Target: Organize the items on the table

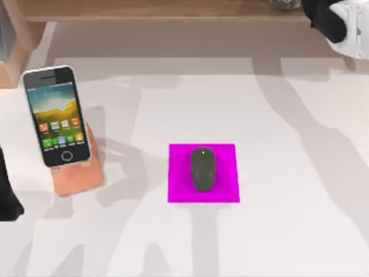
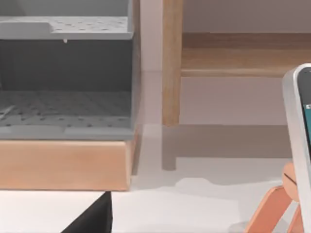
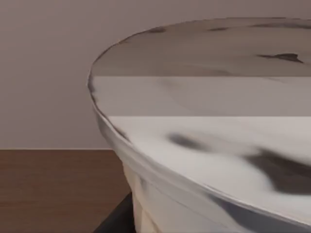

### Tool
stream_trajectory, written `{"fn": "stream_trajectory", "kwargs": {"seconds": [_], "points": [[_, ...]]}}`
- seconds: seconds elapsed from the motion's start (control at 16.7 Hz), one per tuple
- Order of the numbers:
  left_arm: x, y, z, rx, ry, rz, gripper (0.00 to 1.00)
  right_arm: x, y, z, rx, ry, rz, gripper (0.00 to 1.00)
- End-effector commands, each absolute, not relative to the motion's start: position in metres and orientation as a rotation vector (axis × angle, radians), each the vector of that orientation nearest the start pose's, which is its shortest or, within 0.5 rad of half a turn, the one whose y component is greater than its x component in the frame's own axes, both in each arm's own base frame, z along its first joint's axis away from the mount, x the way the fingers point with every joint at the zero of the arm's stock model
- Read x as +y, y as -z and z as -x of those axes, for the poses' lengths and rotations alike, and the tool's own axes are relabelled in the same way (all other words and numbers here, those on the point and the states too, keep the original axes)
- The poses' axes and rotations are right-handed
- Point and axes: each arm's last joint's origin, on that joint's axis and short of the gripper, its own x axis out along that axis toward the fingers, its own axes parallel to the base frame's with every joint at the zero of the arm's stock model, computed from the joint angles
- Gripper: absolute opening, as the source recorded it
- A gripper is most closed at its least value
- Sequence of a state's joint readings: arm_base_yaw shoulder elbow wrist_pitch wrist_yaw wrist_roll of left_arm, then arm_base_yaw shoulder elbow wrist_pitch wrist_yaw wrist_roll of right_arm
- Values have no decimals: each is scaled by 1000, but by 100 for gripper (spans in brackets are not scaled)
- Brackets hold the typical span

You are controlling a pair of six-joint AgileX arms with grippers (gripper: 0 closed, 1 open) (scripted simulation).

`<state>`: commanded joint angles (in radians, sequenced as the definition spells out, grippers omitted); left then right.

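While the smartphone (image 1: 55, 116) leans upright on the orange phone stand (image 1: 78, 173) at the table's (image 1: 288, 231) left side and the computer mouse (image 1: 203, 168) lies centred on the magenta pad (image 1: 203, 173) mid-table, two of three items read as placed; the step in hand appears to be setting the bubble-tea cup (image 3: 209, 141) on the wooden shelf (image 1: 161, 10) at the far right. Left arm: parked at the left edge, near the stand; finger state cannot be told. Right arm (image 1: 340, 23): at the far right corner over the shelf, cup looming immediately before its wrist camera; whether the fingers clamp the cup cannot be told. Next move, by judgement: confirm the cup stands steady, release, withdraw clear.
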<state>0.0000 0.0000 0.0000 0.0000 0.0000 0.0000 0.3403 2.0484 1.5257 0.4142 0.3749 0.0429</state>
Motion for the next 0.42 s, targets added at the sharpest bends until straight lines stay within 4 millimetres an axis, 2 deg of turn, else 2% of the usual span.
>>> {"fn": "stream_trajectory", "kwargs": {"seconds": [0.06,0.12,0.42], "points": [[-1,-160,-106,0,0,0,100,157,-253,-460,97,14,8,98],[-1,-160,-106,0,0,0,100,157,-253,-460,97,14,8,100],[-1,-160,-106,0,0,0,100,157,-253,-460,97,14,8,100]]}}
